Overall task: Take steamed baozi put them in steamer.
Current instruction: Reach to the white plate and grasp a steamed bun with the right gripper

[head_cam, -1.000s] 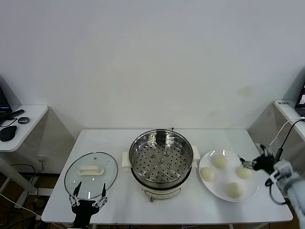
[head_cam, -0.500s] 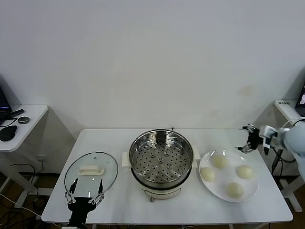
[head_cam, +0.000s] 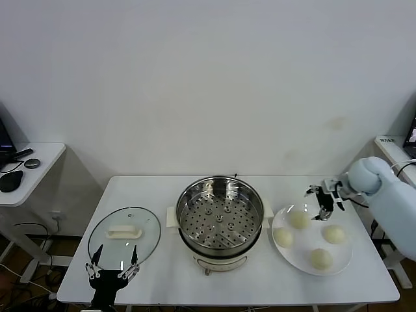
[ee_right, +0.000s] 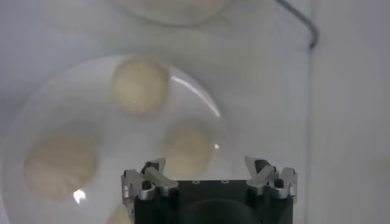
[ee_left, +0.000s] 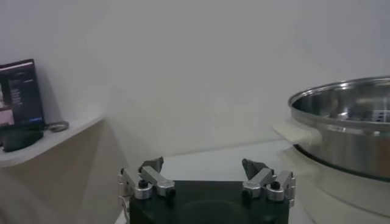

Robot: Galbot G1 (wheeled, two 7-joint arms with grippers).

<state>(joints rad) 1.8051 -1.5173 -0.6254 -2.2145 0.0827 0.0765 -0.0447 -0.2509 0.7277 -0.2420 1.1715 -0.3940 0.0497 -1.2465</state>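
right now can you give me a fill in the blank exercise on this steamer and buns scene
1. The number of buns lying on the white plate is ____.
2. The steamer holds ____ buns.
3. The glass lid lies on the table on the steamer's ____ side.
4. The right end effector is above the plate with its jaws ____, and the left end effector is near the lid at the table's front edge.

Missing words: four; no; left; open
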